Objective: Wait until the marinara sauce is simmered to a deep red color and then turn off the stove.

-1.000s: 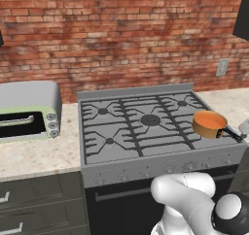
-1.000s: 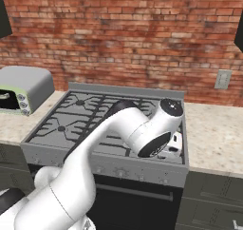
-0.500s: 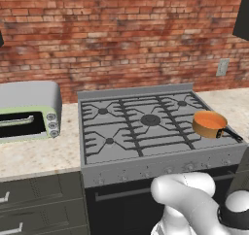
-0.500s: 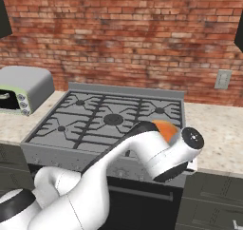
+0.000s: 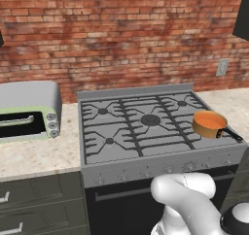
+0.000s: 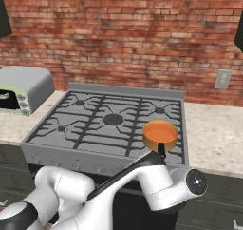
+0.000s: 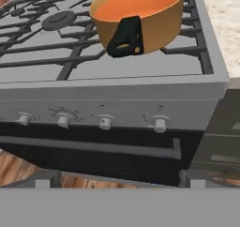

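The stove (image 5: 127,164) is a wide grey gas range with dark grates. On its front right burner stands a small copper saucepan (image 5: 209,124), dark handle (image 7: 125,36) pointing toward me. The marinara sauce (image 7: 136,2) inside is a smooth orange surface. My gripper (image 7: 119,181) hangs low in front of the stove's right end, facing the row of knobs. It is open, the fingertips (image 7: 46,179) wide apart with nothing between them. The rightmost knob (image 7: 160,124) sits just below the pan. The arm's elbow (image 6: 156,186) bends below the stove's front edge.
A grey-and-green toaster oven (image 5: 26,110) stands on the counter left of the stove. Speckled counter (image 6: 213,129) runs to the right. The black oven door with its bar handle (image 7: 93,146) is below the knobs, dark drawers (image 5: 39,200) at the left.
The arm has swung down and to the right, off the stove top, so the saucepan is uncovered in the right base view. The sauce looks the same orange. The gripper stays open.
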Available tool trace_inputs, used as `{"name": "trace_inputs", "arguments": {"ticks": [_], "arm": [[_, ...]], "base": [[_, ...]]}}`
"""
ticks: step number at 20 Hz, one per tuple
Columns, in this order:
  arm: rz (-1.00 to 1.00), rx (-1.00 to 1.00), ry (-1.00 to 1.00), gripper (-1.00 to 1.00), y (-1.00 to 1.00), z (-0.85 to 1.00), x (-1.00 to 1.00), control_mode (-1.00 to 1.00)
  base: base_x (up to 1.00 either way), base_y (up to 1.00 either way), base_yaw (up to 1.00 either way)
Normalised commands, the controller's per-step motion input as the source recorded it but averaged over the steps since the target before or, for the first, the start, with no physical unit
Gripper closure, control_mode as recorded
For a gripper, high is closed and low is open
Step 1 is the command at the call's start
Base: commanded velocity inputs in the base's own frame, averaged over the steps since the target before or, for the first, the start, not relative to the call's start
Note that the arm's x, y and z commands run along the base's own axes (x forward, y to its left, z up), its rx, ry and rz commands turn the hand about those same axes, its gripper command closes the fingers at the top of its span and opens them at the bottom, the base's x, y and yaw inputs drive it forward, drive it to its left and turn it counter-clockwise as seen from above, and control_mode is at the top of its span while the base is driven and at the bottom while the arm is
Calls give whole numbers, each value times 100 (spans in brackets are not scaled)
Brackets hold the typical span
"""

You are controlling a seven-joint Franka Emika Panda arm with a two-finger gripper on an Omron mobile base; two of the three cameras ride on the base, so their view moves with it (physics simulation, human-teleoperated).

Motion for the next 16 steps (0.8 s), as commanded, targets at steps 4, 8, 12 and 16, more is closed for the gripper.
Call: {"name": "trace_inputs", "arguments": {"ticks": [4,8,12,16], "arm": [[0,0,-14,-100,0,-52,-2,-100],[0,0,-13,-100,0,-24,-33,-100],[0,0,-16,-100,4,-27,-9,-100],[0,0,-25,-100,0,-31,0,-100]], "base": [[0,0,0],[0,0,0],[0,0,0],[0,0,0]]}}
